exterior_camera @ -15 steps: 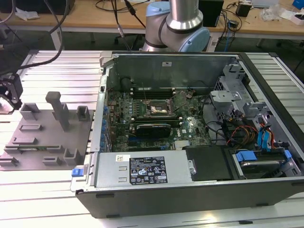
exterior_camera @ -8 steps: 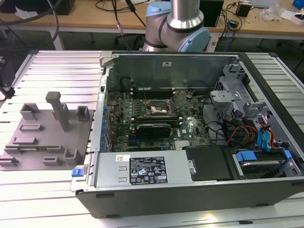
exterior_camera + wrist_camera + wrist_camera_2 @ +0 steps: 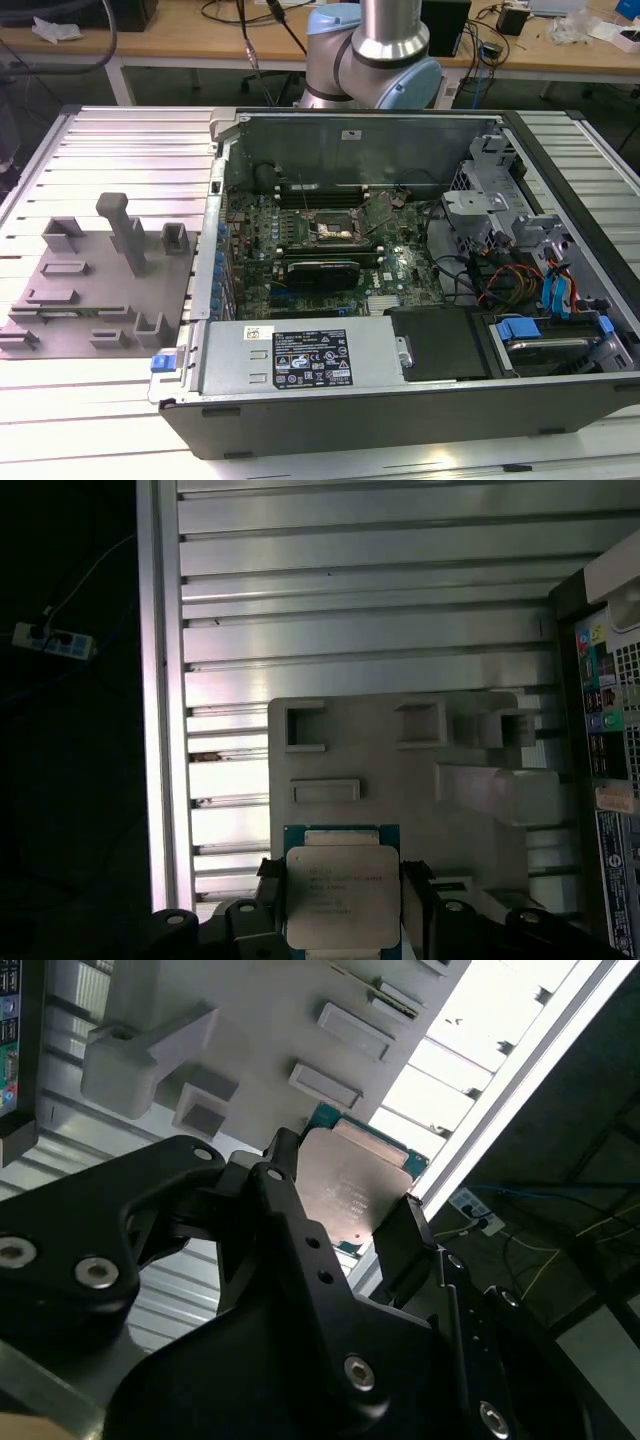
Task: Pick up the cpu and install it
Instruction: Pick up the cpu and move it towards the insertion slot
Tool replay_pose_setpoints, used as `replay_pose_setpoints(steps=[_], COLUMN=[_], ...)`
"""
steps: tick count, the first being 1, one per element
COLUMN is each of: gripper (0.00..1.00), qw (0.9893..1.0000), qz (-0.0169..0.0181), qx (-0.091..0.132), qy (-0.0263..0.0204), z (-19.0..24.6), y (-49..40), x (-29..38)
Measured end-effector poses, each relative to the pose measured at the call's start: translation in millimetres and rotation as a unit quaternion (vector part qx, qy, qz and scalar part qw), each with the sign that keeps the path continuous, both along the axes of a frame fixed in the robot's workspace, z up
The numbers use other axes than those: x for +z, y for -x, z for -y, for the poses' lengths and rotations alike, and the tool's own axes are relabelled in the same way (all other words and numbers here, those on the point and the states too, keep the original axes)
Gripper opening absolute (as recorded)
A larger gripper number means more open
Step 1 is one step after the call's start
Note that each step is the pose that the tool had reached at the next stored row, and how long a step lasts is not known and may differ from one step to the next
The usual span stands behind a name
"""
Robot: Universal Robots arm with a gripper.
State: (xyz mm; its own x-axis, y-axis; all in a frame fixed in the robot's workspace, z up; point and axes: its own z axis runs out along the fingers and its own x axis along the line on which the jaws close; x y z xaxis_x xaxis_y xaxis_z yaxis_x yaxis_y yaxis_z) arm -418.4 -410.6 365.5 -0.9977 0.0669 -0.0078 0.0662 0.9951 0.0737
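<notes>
The cpu (image 3: 341,892) is a thin square chip with a pale metal top and a green rim. My gripper (image 3: 343,905) is shut on it, one black finger (image 3: 266,878) against each of two opposite edges. The second wrist view has the same grip, with the cpu (image 3: 352,1182) tilted between the fingertips (image 3: 400,1242) of the gripper (image 3: 345,1205). Chip and gripper hang above the grey holder plate (image 3: 470,810) on the slatted table. In the exterior view the dark square socket (image 3: 334,226) sits on the motherboard (image 3: 300,250) inside the open computer case.
The grey holder plate (image 3: 100,275) with upright posts lies at the exterior view's left of the case (image 3: 400,400). A power supply (image 3: 300,355) fills the case front, drive bays and cables (image 3: 530,270) its right. The arm's base (image 3: 375,60) stands behind. The table edge (image 3: 160,730) drops to the floor.
</notes>
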Motion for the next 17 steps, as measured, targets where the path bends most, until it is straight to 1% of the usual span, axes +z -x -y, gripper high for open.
replay_pose_setpoints(steps=[4, 8, 11, 13, 14, 17], gripper=[0.55, 0.55, 0.55, 0.55, 0.55, 0.55], qw=[1.0, 1.0, 1.0, 1.0, 1.0, 1.0], qz=[0.0, 0.0, 0.0, 0.0, 0.0, 0.0], qx=[0.0, 0.0, 0.0, 0.0, 0.0, 0.0], qy=[0.0, 0.0, 0.0, 0.0, 0.0, 0.0003], z=[0.0, 0.0, 0.0, 0.0, 0.0, 0.0], y=[0.0, 0.0, 0.0, -0.2, -0.2, -0.5], x=[11.3, 19.4, 27.0, 36.3, 39.1, 42.6])
